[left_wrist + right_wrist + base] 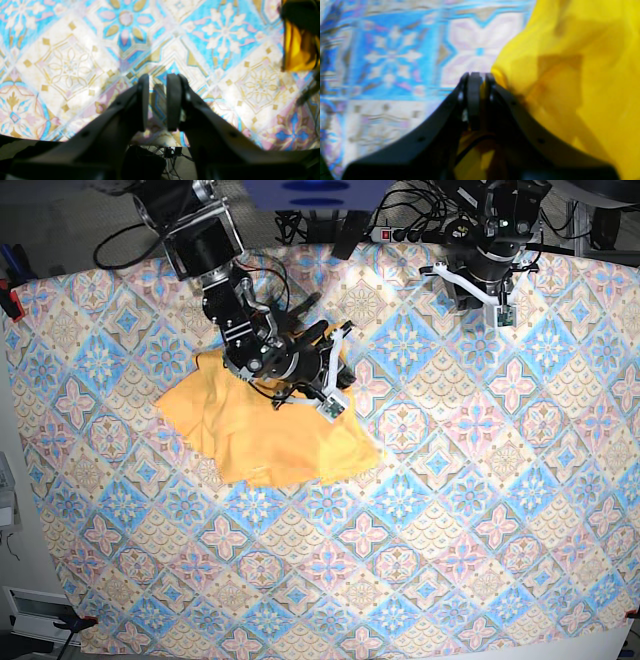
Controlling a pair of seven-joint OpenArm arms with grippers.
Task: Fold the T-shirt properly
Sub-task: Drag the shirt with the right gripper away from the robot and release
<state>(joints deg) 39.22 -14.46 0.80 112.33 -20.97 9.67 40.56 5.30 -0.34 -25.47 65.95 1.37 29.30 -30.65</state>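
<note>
Your right gripper (479, 75) is clamped on an edge of the soft yellow-orange cloth T-shirt (265, 430), bunched on the blue-pink patterned tablecloth (470, 480), probably to drag a fold, while your left gripper (157, 82), fingers slightly apart and empty, waits well away from the shirt.

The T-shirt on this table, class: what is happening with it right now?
The yellow T-shirt lies crumpled on the patterned tablecloth, not yet folded. The right pincer is shut on an edge of the shirt's fabric. The left pincer holds nothing, its jaws slightly apart above bare tablecloth, away from the shirt.
</note>
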